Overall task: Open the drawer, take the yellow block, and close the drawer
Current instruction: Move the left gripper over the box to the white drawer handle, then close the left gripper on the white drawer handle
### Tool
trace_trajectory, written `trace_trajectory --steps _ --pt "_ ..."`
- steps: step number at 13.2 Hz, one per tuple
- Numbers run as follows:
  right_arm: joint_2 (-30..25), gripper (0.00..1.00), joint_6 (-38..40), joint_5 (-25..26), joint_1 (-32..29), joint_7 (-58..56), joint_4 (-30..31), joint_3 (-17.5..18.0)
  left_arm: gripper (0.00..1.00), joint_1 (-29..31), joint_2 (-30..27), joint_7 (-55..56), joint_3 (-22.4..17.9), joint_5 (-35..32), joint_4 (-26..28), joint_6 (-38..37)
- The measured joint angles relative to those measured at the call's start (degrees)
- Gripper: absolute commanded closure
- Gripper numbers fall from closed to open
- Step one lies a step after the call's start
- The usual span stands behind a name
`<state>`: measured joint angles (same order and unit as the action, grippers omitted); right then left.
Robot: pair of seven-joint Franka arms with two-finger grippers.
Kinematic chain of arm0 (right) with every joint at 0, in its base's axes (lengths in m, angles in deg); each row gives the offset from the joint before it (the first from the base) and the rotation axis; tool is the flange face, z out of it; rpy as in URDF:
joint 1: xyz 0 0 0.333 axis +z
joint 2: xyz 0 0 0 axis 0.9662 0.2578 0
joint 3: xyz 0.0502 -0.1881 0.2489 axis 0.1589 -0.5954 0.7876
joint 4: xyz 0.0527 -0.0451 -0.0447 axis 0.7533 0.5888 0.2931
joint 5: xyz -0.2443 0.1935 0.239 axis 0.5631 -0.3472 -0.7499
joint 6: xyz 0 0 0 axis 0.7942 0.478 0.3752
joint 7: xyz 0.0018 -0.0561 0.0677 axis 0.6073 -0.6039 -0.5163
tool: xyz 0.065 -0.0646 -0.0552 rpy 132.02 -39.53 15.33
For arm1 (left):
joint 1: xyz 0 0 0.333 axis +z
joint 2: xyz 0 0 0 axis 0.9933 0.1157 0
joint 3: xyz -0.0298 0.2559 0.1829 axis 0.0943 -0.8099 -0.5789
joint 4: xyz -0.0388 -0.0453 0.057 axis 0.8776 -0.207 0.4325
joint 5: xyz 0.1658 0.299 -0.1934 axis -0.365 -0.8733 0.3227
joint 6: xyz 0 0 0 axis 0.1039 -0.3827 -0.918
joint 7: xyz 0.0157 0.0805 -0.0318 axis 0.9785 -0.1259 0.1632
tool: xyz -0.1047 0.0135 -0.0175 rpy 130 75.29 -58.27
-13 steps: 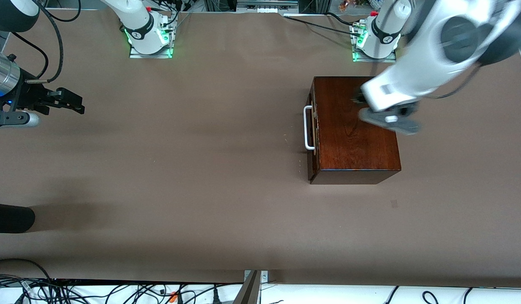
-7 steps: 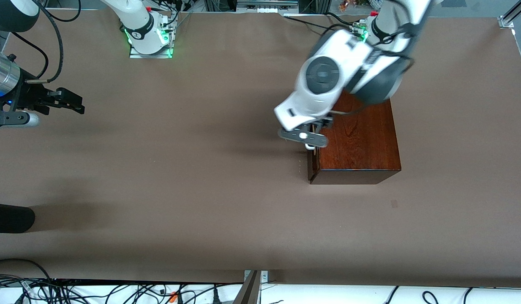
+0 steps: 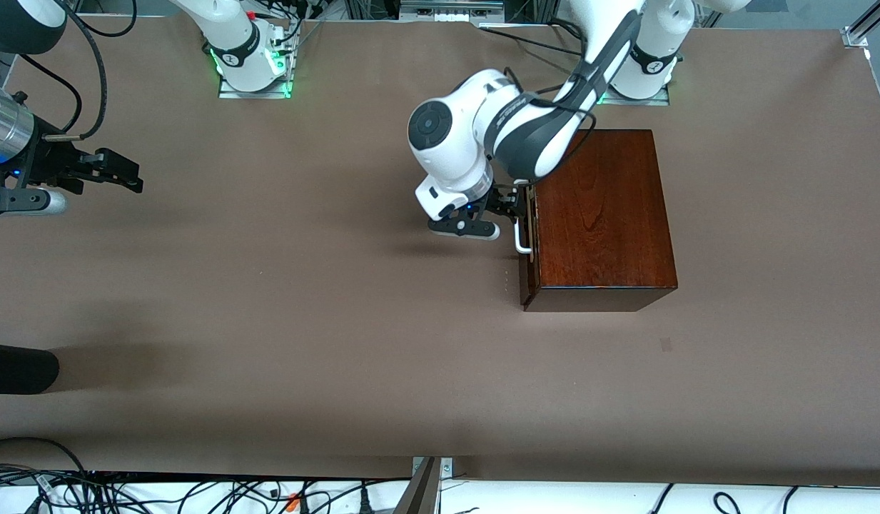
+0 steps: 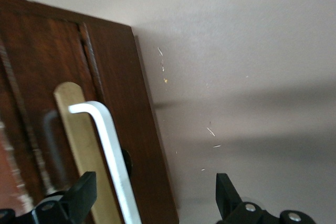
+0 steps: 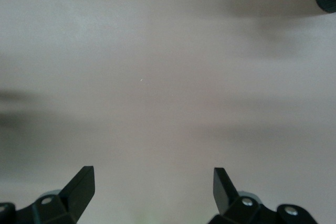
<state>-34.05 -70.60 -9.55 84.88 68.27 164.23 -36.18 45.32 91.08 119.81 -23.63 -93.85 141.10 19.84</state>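
The dark reddish-brown wooden box [image 3: 600, 214] stands toward the left arm's end of the table, its drawer [image 3: 531, 268] shut. The white U-shaped handle [image 3: 522, 243] faces the table's middle. My left gripper [image 3: 514, 207] is open in front of the drawer at the handle. In the left wrist view the handle bar [image 4: 107, 140] lies between the spread fingers [image 4: 84, 192], close to one of them, and the gripper [image 4: 155, 198] is not closed on it. The yellow block is hidden. My right gripper [image 3: 118, 171] is open and empty and waits at the right arm's end; its wrist view [image 5: 153, 187] shows bare table and part of a black rounded object.
A black rounded object [image 3: 18, 368] juts in at the right arm's end, nearer the camera. Cables [image 3: 197, 492] lie along the table's near edge. The brown table [image 3: 304, 285] is bare between the box and the right gripper.
My left arm has swung from over the box top to in front of the drawer and come down to the handle. The right arm has not moved.
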Motion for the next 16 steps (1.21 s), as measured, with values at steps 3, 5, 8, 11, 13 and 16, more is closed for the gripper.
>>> trace_trajectory --steps 3,5,8,11,13,16 --pt "0.00 0.00 0.00 0.00 0.00 0.00 0.00 0.00 0.00 -0.09 1.40 1.68 -0.14 -3.00 0.02 -0.01" --pt "0.00 0.00 0.00 0.00 0.00 0.00 0.00 0.00 0.00 -0.15 1.77 6.40 -0.18 -3.37 0.07 -0.04" --pt "0.00 0.00 0.00 0.00 0.00 0.00 0.00 0.00 0.00 -0.83 3.26 10.26 -0.18 -5.93 0.35 -0.04" --pt "0.00 0.00 0.00 0.00 0.00 0.00 0.00 0.00 0.00 -1.28 3.98 11.43 -0.18 -6.72 0.53 -0.04" --pt "0.00 0.00 0.00 0.00 0.00 0.00 0.00 0.00 0.00 -1.31 4.20 12.24 -0.19 -6.72 0.65 0.18" --pt "0.00 0.00 0.00 0.00 0.00 0.00 0.00 0.00 0.00 -1.30 4.33 15.01 -0.31 -6.02 0.63 1.22"
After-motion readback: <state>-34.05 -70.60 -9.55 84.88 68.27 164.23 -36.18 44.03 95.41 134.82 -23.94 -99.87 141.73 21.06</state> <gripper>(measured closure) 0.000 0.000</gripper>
